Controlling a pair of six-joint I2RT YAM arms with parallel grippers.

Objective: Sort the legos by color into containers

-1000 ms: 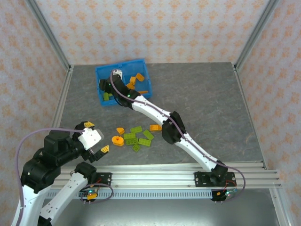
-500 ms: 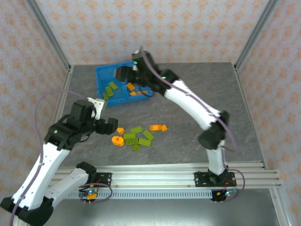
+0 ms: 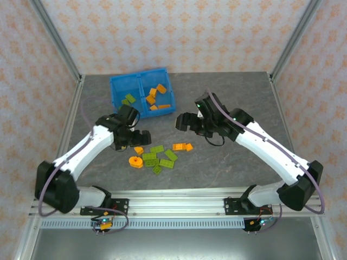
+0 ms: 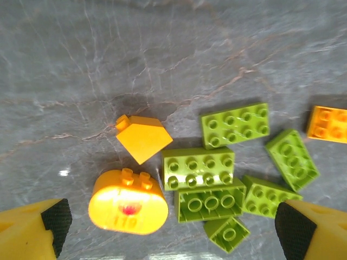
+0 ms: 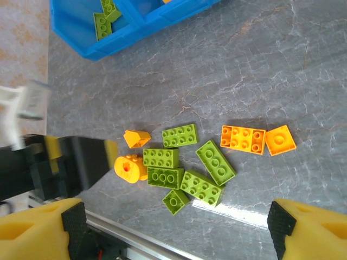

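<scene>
From above, you see the left gripper [image 3: 134,142] just beside the loose legos [image 3: 158,154] on the table [image 3: 244,92]. The right gripper [image 3: 183,122] is near them, and the blue bin [image 3: 115,89] is further back. In the left wrist view its fingers [image 4: 38,230] stand wide apart and empty over the round orange piece [image 4: 129,203]. In the right wrist view the fingers [image 5: 38,230] are also spread, holding nothing, above the legos.

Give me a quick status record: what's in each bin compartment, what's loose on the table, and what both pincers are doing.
bin: blue bin, two compartments
left compartment, top view: lime green bricks
right compartment, top view: orange bricks
loose green: six green bricks clustered on the table
loose orange: wedge, round piece, long brick, square brick
left pincer: open, empty, over the cluster
right pincer: open, empty, above the table
</scene>
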